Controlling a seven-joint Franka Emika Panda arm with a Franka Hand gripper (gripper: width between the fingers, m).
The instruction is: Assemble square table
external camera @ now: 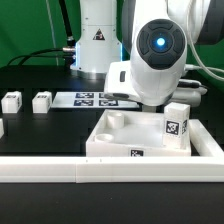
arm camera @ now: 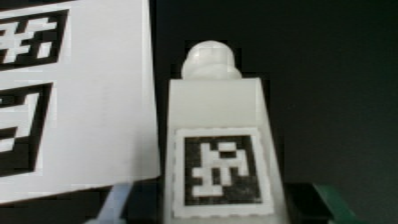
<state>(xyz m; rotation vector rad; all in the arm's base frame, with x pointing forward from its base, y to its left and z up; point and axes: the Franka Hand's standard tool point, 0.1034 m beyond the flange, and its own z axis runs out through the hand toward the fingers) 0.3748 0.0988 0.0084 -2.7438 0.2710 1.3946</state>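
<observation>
While the tray-like table top (external camera: pixel 105 145) holds nothing loose inside its rim, one leg (external camera: pixel 178 122) stands upright over its right side in the exterior view. Only that view shows the spare legs (external camera: pixel 42 100) beside the marker board (external camera: pixel 95 98). The wrist view shows the gripper (arm camera: pixel 222 208), narrowed and clamping another leg's sides, peg end pointing away.

White tray-like top (external camera: pixel 105 140) lies flat, rim up, tag on its near wall; one tagged leg (external camera: pixel 178 122), peg at one end, stands upright at its exterior-view right edge, another is clamped in the pincer (arm camera: pixel 217 208); two spare legs (external camera: pixel 42 101) sit on the desk (external camera: pixel 45 135), well off to the exterior view's left.
</observation>
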